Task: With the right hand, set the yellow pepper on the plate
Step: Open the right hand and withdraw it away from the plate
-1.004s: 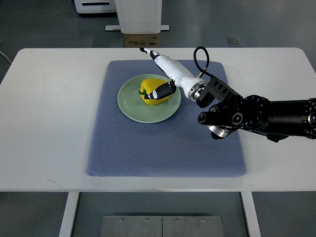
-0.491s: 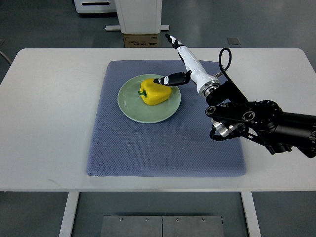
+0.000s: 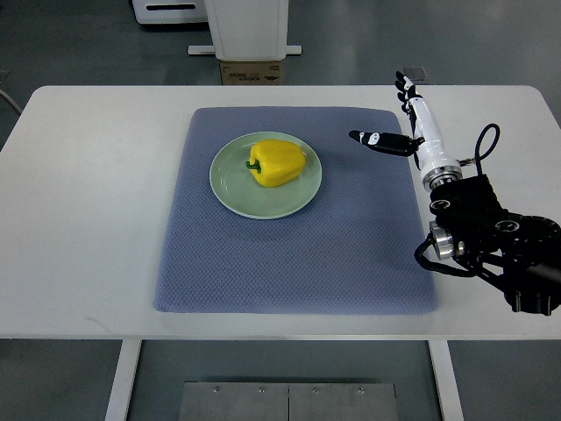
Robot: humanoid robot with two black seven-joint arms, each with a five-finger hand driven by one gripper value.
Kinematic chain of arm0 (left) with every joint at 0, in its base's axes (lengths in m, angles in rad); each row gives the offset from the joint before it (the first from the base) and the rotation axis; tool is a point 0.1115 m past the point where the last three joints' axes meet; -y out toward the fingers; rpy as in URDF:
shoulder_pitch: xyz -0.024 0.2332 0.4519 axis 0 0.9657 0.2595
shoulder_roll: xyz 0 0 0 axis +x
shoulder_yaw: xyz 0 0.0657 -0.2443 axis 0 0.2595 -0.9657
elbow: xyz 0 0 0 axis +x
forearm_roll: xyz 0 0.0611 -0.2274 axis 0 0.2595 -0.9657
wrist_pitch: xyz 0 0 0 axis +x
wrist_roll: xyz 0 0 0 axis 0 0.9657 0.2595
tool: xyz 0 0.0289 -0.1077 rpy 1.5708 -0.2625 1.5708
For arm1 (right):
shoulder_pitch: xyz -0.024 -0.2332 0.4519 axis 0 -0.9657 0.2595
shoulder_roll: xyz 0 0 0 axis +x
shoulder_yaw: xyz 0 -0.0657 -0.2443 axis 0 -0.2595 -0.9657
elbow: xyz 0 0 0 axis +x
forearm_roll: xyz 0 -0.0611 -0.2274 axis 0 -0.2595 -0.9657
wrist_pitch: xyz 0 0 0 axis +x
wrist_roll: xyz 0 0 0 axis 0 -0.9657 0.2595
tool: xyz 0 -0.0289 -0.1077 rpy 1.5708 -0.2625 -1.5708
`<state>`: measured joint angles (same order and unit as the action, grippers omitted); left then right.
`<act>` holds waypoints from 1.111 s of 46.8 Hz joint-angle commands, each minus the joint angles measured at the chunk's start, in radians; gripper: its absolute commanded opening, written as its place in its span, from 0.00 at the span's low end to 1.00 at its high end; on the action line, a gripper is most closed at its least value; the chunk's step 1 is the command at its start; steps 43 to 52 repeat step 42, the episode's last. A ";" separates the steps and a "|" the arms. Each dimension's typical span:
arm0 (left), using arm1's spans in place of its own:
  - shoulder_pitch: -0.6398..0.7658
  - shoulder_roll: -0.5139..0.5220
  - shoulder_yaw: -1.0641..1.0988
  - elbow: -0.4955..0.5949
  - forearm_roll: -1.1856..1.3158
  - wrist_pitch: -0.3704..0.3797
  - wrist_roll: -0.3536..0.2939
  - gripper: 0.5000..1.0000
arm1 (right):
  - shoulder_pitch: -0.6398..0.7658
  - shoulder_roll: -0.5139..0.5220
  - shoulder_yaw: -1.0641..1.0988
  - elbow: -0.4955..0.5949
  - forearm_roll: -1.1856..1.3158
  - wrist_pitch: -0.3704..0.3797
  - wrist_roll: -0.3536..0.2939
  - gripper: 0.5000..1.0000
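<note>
A yellow pepper (image 3: pixel 278 163) with a green stem lies on its side on a pale green plate (image 3: pixel 230 189), which sits on the blue-grey mat (image 3: pixel 289 254). My right hand (image 3: pixel 396 112) hovers over the mat's far right corner, well to the right of the plate. Its fingers are spread, thumb pointing left toward the plate, and they hold nothing. The black forearm runs down to the right edge. The left arm does not show.
The mat lies on a white table (image 3: pixel 88 202). Beyond the table's far edge stand a white pedestal (image 3: pixel 245 26) and a small cardboard box (image 3: pixel 251 74) on the floor.
The right hand drew back to the right, away from the plate. The pepper stays on the plate.
</note>
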<state>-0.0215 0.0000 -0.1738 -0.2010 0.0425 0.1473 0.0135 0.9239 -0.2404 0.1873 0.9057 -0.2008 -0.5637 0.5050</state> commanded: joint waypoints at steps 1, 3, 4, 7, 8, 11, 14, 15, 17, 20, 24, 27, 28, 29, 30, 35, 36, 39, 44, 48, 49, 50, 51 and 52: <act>0.000 0.000 0.000 0.000 0.000 0.000 0.000 1.00 | -0.051 -0.005 0.124 -0.001 0.001 0.067 -0.010 1.00; 0.000 0.000 -0.001 0.000 0.000 0.000 0.000 1.00 | -0.077 -0.014 0.187 -0.001 0.001 0.097 -0.023 1.00; 0.000 0.000 0.000 0.000 -0.001 0.000 0.000 1.00 | -0.091 -0.019 0.214 -0.001 0.001 0.110 -0.031 1.00; 0.000 0.000 0.000 0.000 0.000 0.000 0.000 1.00 | -0.128 -0.030 0.290 -0.001 0.001 0.156 -0.055 1.00; 0.000 0.000 0.000 0.000 0.000 0.000 0.000 1.00 | -0.135 -0.033 0.313 -0.001 0.003 0.174 -0.063 1.00; 0.000 0.000 0.000 0.000 0.000 0.000 0.000 1.00 | -0.157 -0.040 0.377 -0.005 0.024 0.232 -0.086 1.00; 0.000 0.000 0.000 0.000 0.000 0.000 0.000 1.00 | -0.178 -0.051 0.428 -0.021 0.082 0.290 -0.105 1.00; 0.000 0.000 0.000 0.000 0.000 0.000 0.000 1.00 | -0.183 -0.056 0.440 -0.031 0.107 0.309 -0.111 1.00; 0.000 0.000 0.000 0.000 -0.001 0.000 0.000 1.00 | -0.186 -0.059 0.457 -0.053 0.153 0.343 -0.123 1.00; 0.000 0.000 0.000 0.000 0.000 0.000 0.000 1.00 | -0.188 -0.059 0.463 -0.088 0.217 0.384 -0.131 1.00; 0.000 0.000 0.000 0.000 0.000 0.000 0.000 1.00 | -0.188 -0.059 0.465 -0.131 0.273 0.444 -0.131 1.00; 0.000 0.000 0.000 0.000 -0.001 0.000 0.000 1.00 | -0.191 -0.059 0.466 -0.154 0.300 0.493 -0.131 1.00; 0.000 0.000 0.000 0.000 0.000 0.000 0.000 1.00 | -0.192 -0.059 0.468 -0.162 0.310 0.508 -0.132 1.00; 0.000 0.000 0.000 0.000 0.000 0.000 0.000 1.00 | -0.194 -0.059 0.468 -0.166 0.322 0.522 -0.132 1.00; 0.000 0.000 0.000 0.000 0.000 0.000 0.000 1.00 | -0.198 -0.059 0.468 -0.169 0.333 0.534 -0.134 1.00; 0.000 0.000 0.000 0.000 0.000 0.000 0.000 1.00 | -0.209 -0.057 0.468 -0.179 0.379 0.593 -0.140 1.00; 0.000 0.000 0.000 0.000 0.000 0.000 0.000 1.00 | -0.212 -0.057 0.468 -0.179 0.382 0.594 -0.141 1.00; 0.000 0.000 0.000 0.000 -0.001 0.000 0.000 1.00 | -0.215 -0.053 0.468 -0.179 0.382 0.594 -0.141 1.00; 0.000 0.000 0.000 0.000 -0.001 0.000 0.000 1.00 | -0.218 -0.051 0.466 -0.179 0.382 0.594 -0.140 1.00; 0.000 0.000 0.000 0.000 -0.001 0.000 0.000 1.00 | -0.218 -0.051 0.466 -0.179 0.382 0.594 -0.140 1.00; 0.000 0.000 0.000 0.000 -0.001 0.000 0.000 1.00 | -0.218 -0.051 0.466 -0.179 0.382 0.594 -0.140 1.00; 0.000 0.000 0.000 0.000 -0.001 0.000 0.000 1.00 | -0.218 -0.051 0.466 -0.179 0.382 0.594 -0.140 1.00; 0.000 0.000 0.000 0.000 -0.001 0.000 0.000 1.00 | -0.218 -0.051 0.466 -0.179 0.382 0.594 -0.140 1.00; 0.000 0.000 0.000 0.000 -0.001 0.000 0.000 1.00 | -0.218 -0.051 0.466 -0.179 0.382 0.594 -0.140 1.00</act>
